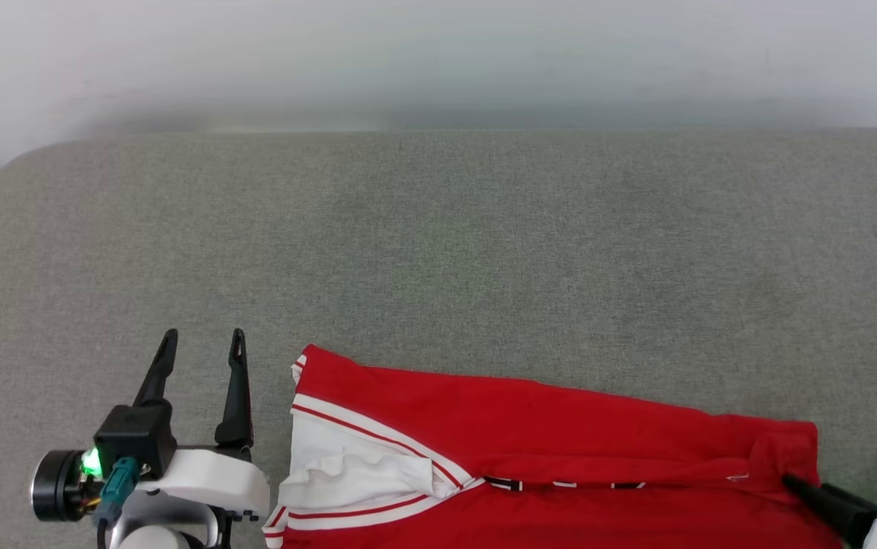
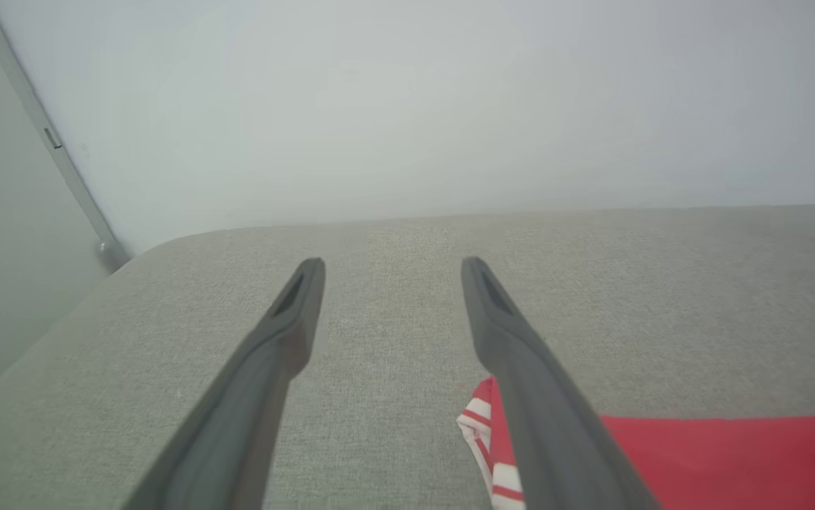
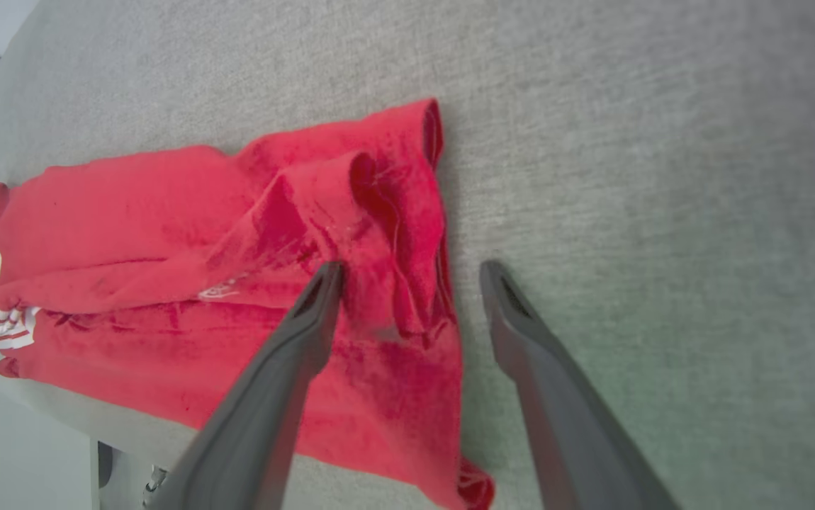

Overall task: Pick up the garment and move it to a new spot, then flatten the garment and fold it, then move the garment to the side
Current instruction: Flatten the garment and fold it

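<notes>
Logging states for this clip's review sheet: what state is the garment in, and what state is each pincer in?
garment: lying on the grey padded surface, partly folded over lengthwise, rumpled at its hem end, not held.
left pincer: open, empty, beside the garment's sleeve end.
right pincer: open, empty, straddling the hem edge, one finger over cloth and one over bare padding.

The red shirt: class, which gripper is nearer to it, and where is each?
Right. The right gripper straddles the hem edge of the shirt, one finger over cloth, the other over bare cushion. The left gripper sits open beside the shirt's other end, apart from it.
</notes>
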